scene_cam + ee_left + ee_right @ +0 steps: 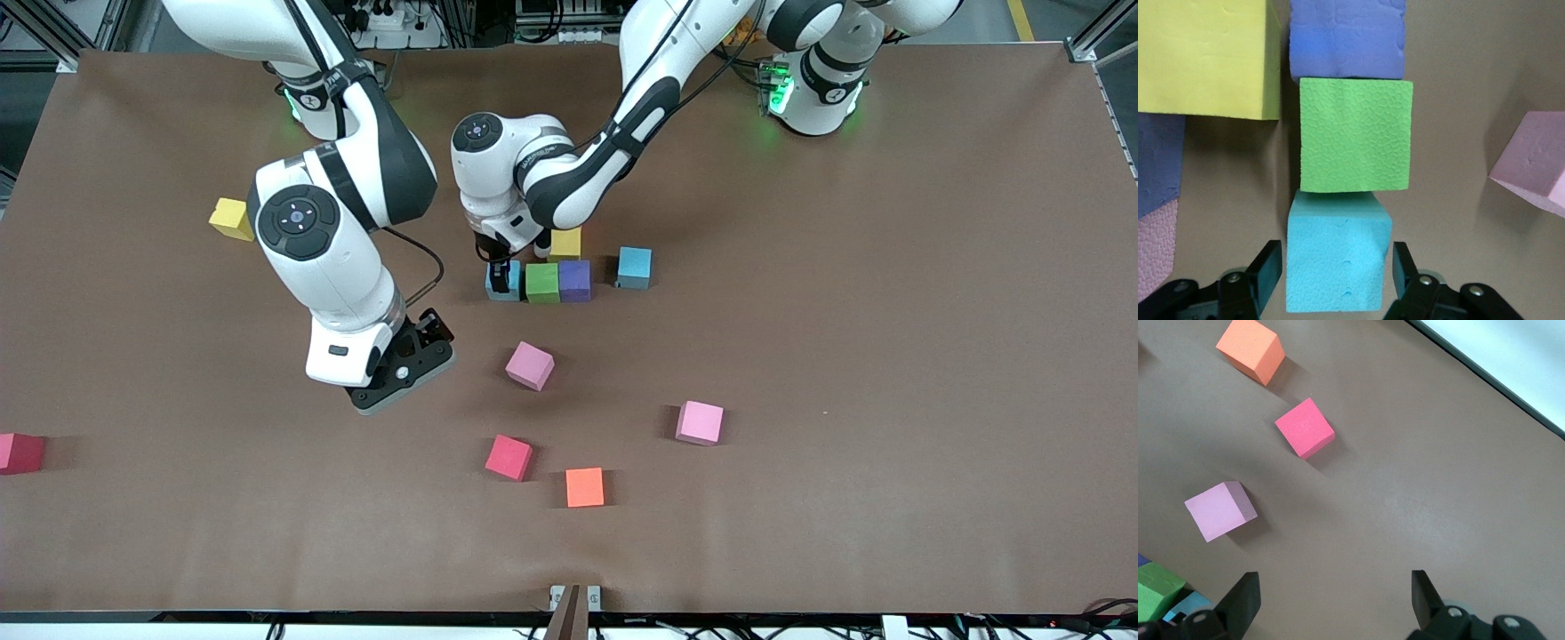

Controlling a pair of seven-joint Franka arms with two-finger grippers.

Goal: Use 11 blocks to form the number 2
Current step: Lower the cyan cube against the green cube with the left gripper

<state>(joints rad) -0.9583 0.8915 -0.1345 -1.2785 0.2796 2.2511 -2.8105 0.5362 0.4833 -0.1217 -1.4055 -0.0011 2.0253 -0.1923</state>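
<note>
I see my left gripper point(503, 274) parted around a blue block point(1337, 251), ending a row with green point(542, 283) and purple point(575, 280) blocks; most blocks lie scattered, and my right gripper point(1331, 593) waits open, empty.

Both arms are glossy white with rounded shells and black bands at the joints. The right arm point(329, 258) carries a round dark cap with dark buttons on its elbow joint; the left arm point(569, 169) shows a like cap. Green lights glow at both bases. A thin black cable loops beside the right arm's wrist. The right gripper point(404, 364) is black on a pale mount, with silver screws; the left gripper point(1338, 280) has matte black jaws and shiny screw heads.
</note>
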